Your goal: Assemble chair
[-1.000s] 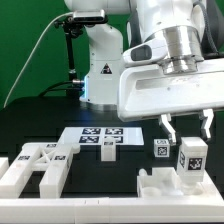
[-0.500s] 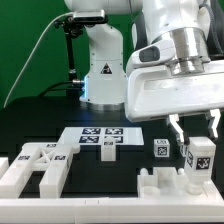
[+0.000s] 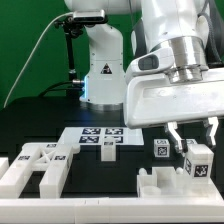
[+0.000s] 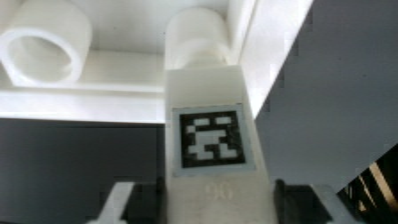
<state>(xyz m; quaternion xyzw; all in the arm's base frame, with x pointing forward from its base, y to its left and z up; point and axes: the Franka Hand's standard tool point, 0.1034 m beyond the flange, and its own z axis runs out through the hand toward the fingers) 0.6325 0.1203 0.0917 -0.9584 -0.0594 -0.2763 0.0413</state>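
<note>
Both fingers [image 3: 171, 134] of the gripper [image 3: 191, 139] pinch the upper end of a white tagged post [image 3: 197, 161], one on each side of it. The post hangs roughly upright with its black-and-white tag facing the camera, on the exterior view's right and toward the near edge of the black table [image 3: 40, 128]. In the wrist view the same post [image 4: 210, 130] runs away from the gripper [image 4: 214, 208] between the two dark pads, its tag plainly in sight. Its far end lies over a white chair part with a round hole [image 4: 50, 55]; whether they touch cannot be told. In the exterior view that blocky white part [image 3: 160, 187] sits on the table just below and to the left of the held post. A small cube [image 3: 160, 150], also tagged, stands on the table just left of the held one and a little farther back. Near the table's middle lies the marker board [image 3: 100, 139]. On the exterior view's left, several white chair panels [image 3: 35, 166] lie close together.
</note>
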